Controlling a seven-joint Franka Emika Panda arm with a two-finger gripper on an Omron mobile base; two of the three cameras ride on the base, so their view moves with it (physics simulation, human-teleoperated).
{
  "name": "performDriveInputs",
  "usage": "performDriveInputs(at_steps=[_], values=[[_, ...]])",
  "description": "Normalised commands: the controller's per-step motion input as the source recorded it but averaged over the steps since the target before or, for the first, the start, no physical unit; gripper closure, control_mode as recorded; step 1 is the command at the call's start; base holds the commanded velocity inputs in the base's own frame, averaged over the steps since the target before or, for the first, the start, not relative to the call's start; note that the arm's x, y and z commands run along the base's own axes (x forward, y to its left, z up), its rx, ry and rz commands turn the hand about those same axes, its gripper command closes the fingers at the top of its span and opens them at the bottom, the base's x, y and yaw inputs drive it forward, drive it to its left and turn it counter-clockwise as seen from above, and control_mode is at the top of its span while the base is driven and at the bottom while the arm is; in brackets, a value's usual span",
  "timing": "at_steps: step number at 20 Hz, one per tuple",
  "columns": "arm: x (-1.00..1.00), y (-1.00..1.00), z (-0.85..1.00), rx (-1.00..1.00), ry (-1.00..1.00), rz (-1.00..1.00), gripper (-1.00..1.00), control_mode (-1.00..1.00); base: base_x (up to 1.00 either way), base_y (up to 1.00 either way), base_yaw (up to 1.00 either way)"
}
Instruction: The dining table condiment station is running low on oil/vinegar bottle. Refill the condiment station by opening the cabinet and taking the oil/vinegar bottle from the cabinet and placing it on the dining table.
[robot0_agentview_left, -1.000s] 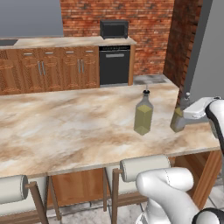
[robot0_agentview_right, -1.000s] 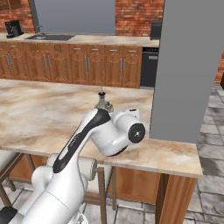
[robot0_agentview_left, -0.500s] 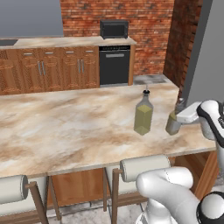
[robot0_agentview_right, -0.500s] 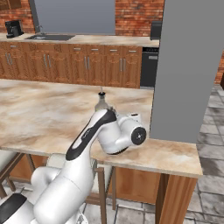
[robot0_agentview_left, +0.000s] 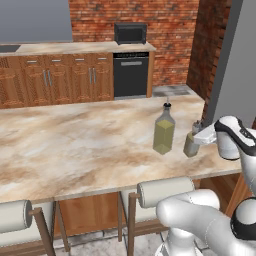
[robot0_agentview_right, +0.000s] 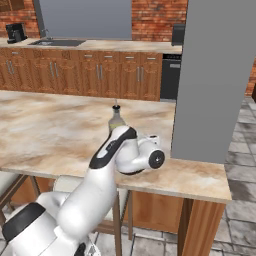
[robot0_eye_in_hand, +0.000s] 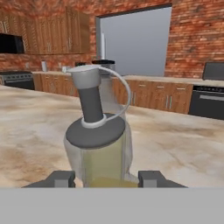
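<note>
Task progress: my gripper (robot0_eye_in_hand: 105, 178) has the oil/vinegar bottle (robot0_agentview_left: 191, 144) over the dining table (robot0_agentview_left: 75, 150); I judge the cabinet steps done, release remaining.
Hand state: both fingers pressed on the bottle's sides, gripping it.
Bottle location: at the table's surface near its right end, at 3 o'clock from the taller square bottle (robot0_agentview_left: 163, 131); contact unclear.
Contents: both hold olive-yellow liquid.

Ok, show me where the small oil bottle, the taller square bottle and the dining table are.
small oil bottle (robot0_eye_in_hand: 94, 148): hand view, on its grey shoulder cap.
taller square bottle (robot0_agentview_left: 164, 136): left base view, on its glass body with yellow liquid.
dining table (robot0_agentview_left: 75, 145): left base view, on a bare part of the marbled top.
</note>
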Motion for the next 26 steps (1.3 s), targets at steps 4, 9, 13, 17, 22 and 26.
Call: performDriveInputs(at_steps=[4,9,13,17,22,26], values=[[0.33,-0.02,-0.38,0.00,0.00,0.00,1.00,-1.00,0.00,0.00,0.00],[0.27,-0.05,-0.35,0.00,0.00,0.00,1.00,-1.00,0.00,0.00,0.00],[0.25,-0.08,-0.34,0.00,0.00,0.00,1.00,-1.00,0.00,0.00,0.00],[0.27,-0.10,-0.30,0.00,0.00,0.00,1.00,-1.00,0.00,0.00,0.00],[0.19,-0.10,-0.30,0.00,0.00,0.00,1.00,-1.00,0.00,0.00,0.00],[0.00,0.00,-0.32,0.00,0.00,0.00,-1.00,-1.00,0.00,0.00,0.00]])
